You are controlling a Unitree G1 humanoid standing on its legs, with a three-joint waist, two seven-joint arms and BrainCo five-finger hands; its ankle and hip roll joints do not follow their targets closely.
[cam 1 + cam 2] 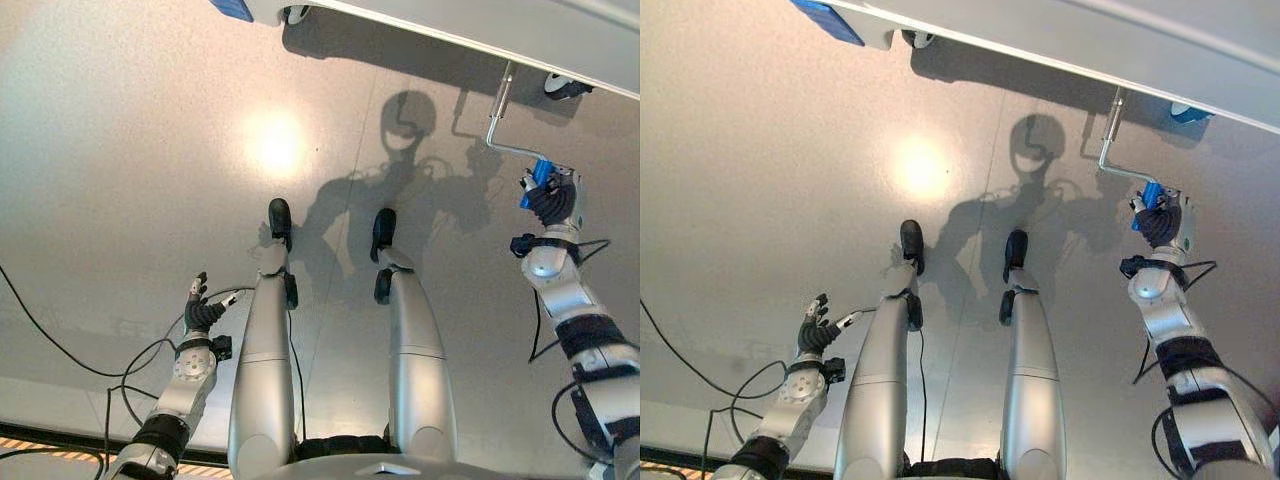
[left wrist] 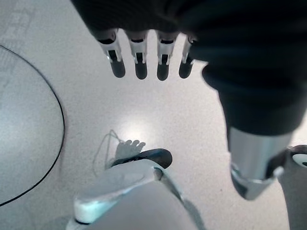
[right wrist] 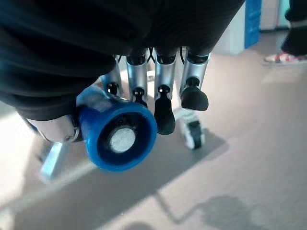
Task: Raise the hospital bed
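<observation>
The hospital bed's pale frame (image 1: 470,30) runs along the far edge of the floor. A bent silver crank (image 1: 498,120) hangs from it at the right and ends in a blue handle (image 1: 539,177). My right hand (image 1: 553,198) is shut on that handle; in the right wrist view its fingers (image 3: 164,103) curl round the blue grip (image 3: 117,135) with the thumb beside it. My left hand (image 1: 203,312) hangs low at the left, open over bare floor, fingers (image 2: 139,60) straight and holding nothing.
Bed castors (image 1: 566,87) stand on the grey floor under the frame, one near the crank. A blue panel (image 1: 232,9) sits on the bed's left end. A person's shoe (image 3: 283,56) shows on the floor in the right wrist view.
</observation>
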